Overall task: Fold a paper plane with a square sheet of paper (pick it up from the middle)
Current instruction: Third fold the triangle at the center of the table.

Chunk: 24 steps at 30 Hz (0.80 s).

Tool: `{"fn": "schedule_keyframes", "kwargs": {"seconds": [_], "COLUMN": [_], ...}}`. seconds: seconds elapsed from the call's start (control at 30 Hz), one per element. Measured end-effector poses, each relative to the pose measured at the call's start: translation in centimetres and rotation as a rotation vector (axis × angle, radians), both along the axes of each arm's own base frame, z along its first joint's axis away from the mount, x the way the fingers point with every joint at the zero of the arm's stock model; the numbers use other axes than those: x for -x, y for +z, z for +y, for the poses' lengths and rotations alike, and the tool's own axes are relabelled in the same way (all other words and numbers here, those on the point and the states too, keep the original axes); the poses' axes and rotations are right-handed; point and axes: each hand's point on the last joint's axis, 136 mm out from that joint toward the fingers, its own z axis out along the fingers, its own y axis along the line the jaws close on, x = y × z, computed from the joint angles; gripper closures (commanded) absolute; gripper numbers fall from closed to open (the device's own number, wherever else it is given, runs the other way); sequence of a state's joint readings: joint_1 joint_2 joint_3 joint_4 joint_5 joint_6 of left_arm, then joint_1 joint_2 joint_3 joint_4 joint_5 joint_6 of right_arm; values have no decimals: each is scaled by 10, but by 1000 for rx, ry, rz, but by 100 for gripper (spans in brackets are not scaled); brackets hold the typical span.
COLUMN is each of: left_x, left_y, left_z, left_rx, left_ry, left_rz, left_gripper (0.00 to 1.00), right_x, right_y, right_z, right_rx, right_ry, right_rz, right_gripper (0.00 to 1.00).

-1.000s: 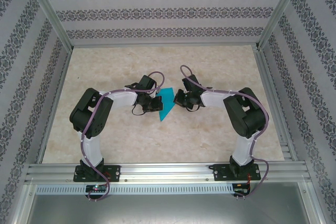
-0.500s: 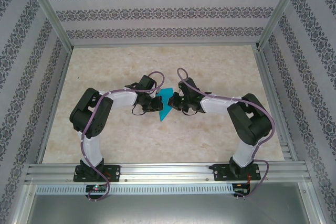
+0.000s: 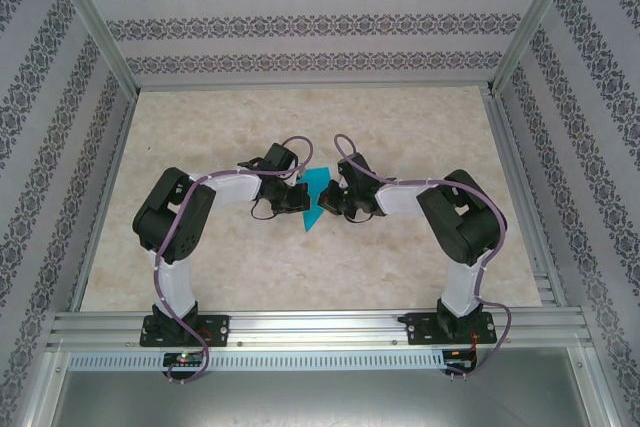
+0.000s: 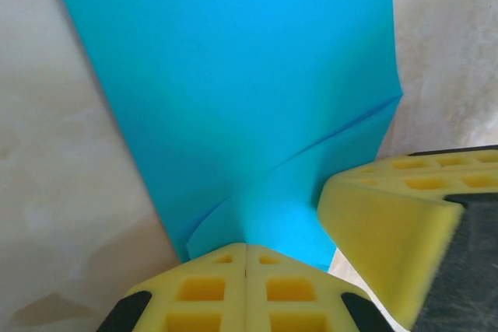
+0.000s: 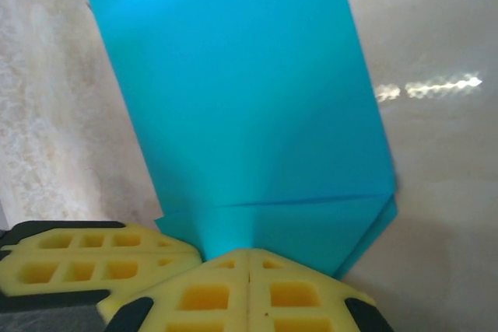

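The turquoise-blue sheet of paper point(image 3: 316, 197) is folded into a narrow pointed shape and lies on the tabletop between the two arms at mid-table. My left gripper point(image 3: 300, 197) is shut on its edge; its yellow pads point(image 4: 210, 285) meet where the paper point(image 4: 233, 99) fans out with a curved crease. My right gripper point(image 3: 331, 202) is shut on the same paper point(image 5: 249, 106), just below a straight cross crease. The two grippers sit close together: the right one's pad point(image 4: 389, 215) shows in the left wrist view, and the left one's pads point(image 5: 78, 266) in the right wrist view.
The beige marble-patterned tabletop point(image 3: 300, 117) lies under the paper. Patterned walls with metal posts point(image 3: 95, 27) enclose it on three sides. An aluminium rail point(image 3: 320, 327) carries both arm bases along the near edge.
The right arm has swung left, bringing its gripper close to the left one. The blue paper showing between them has narrowed. The left arm has stayed put.
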State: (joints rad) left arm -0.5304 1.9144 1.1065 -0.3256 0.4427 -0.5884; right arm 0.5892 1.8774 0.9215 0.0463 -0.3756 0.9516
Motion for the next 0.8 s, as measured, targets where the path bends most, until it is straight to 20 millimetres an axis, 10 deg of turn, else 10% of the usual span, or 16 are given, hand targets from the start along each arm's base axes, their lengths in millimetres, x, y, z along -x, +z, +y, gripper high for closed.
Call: {"fn": "schedule_keyframes", "kwargs": {"seconds": [0.53,0.8], "left_x": [15,41], "left_y": [50,30], "left_z": [-19,-11], "left_rx": [189,193], "left_ry": [-71,-78], "left_rz": [-41,32], "left_gripper": [93,98], "right_x": [0,-1], "right_y": [-2,-3], "right_z": [-2,0], "right_rx": [10,8], "right_ry": [-3,0], "right_rz": [1,5], "right_gripper": [100,100]}}
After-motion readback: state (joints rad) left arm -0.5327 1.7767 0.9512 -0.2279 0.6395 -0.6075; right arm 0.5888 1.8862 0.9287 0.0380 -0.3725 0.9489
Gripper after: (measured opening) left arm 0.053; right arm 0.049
